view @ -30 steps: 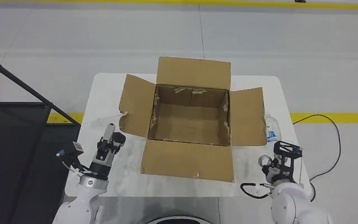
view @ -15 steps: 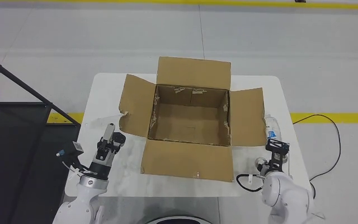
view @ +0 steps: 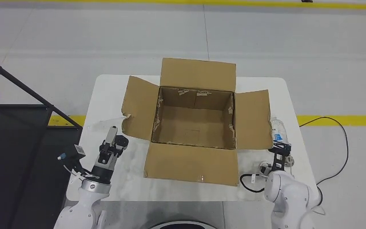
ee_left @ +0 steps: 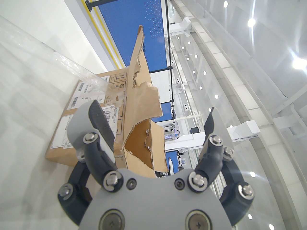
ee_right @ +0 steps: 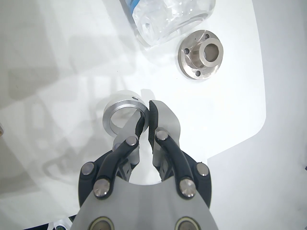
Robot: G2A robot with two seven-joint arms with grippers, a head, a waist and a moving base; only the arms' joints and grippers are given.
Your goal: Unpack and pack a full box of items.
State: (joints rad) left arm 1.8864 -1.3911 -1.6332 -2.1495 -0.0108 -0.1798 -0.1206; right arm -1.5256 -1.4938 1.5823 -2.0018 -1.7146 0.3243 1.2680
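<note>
Ring [ee_right: 121, 102] bore-up, wall in right pincer [ee_right: 146, 117]

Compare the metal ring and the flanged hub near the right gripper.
Shape: the metal ring is a plain thin-walled band; the flanged hub has a wide flange with bolt holes and a raised bored boss. State: the right gripper pinches the ring's wall, one finger inside; the hub lies free next to the water bottle. Both are silver metal, lying flat on the white table.
</note>
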